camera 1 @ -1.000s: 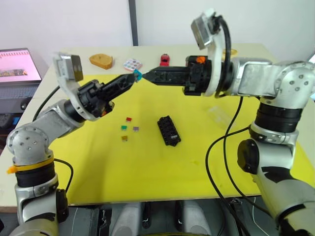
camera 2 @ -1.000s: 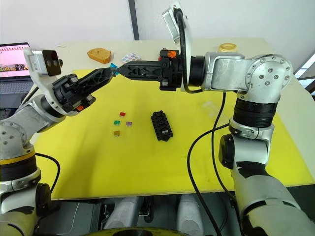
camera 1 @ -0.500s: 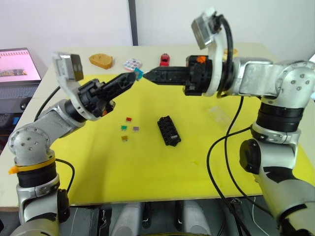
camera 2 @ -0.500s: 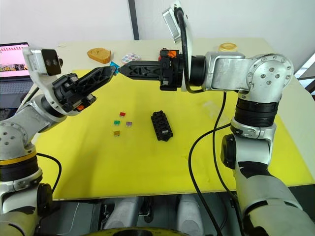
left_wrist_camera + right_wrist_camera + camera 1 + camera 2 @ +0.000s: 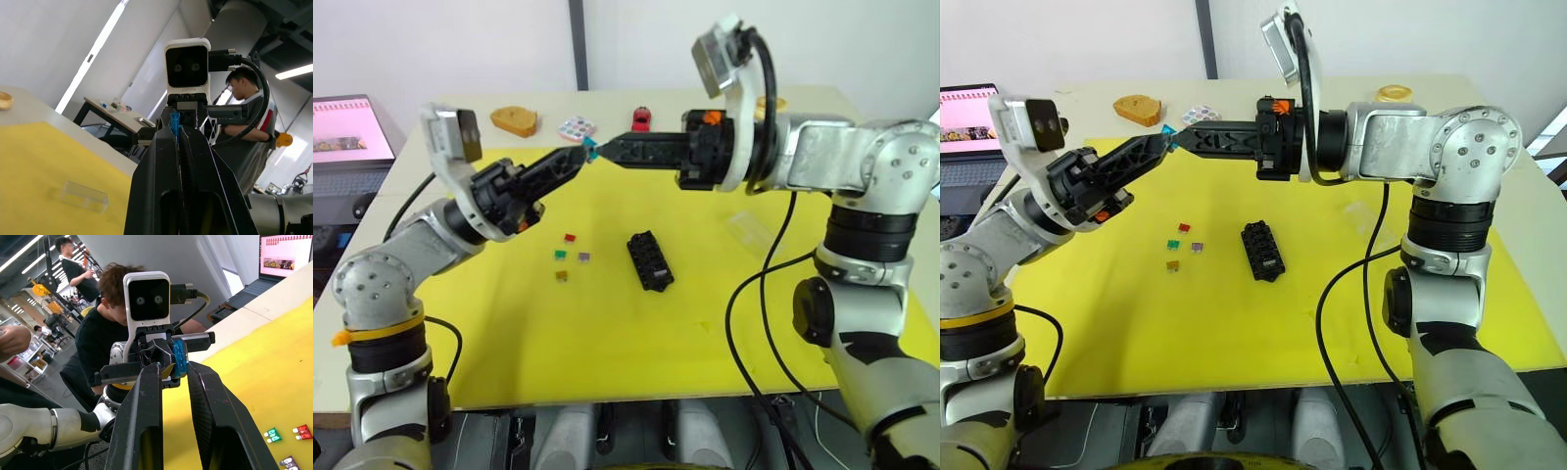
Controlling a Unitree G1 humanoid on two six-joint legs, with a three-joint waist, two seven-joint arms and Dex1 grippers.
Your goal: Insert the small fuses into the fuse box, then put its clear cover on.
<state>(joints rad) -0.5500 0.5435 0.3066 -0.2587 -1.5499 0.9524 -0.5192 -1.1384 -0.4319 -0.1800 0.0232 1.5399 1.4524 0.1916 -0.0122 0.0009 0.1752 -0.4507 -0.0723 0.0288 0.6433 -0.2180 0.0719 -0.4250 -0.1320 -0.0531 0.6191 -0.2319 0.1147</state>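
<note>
Yellow matting covers most of the pale table (image 5: pixel 460 108), and both arms meet in the air above its far left part. The left tool (image 5: pixel 576 156) is closed on the teal fuse (image 5: pixel 588 148), its two fingers pressed together with the little blade-shaped piece standing out at their tips. The right tool (image 5: pixel 605 151) points straight at it from the opposite side, fingers parted; in the right wrist view the teal fuse (image 5: pixel 179 357) sits in the gap between those fingers, close against one of them, though whether they touch it I cannot tell.

Below, on the mat, the fuse box (image 5: pixel 649 260) lies flat, its long side running at a slant away from the robot. Left of it, well apart, four small fuses lie loose in a cluster: red (image 5: pixel 569 237) farthest back, green (image 5: pixel 561 255) and purple (image 5: pixel 583 257) side by side, amber (image 5: pixel 561 276) nearest the robot. The clear cover (image 5: pixel 745 228) rests on the mat to the right of the box, under the right forearm.

At the table's far edge stand a red toy car (image 5: pixel 640 118), a tan wooden piece (image 5: pixel 514 119) and a small patterned tile (image 5: pixel 577 128). A laptop (image 5: pixel 347 132) sits off the table to the left. A person (image 5: pixel 105 328) shows behind the left arm in the right wrist view.
</note>
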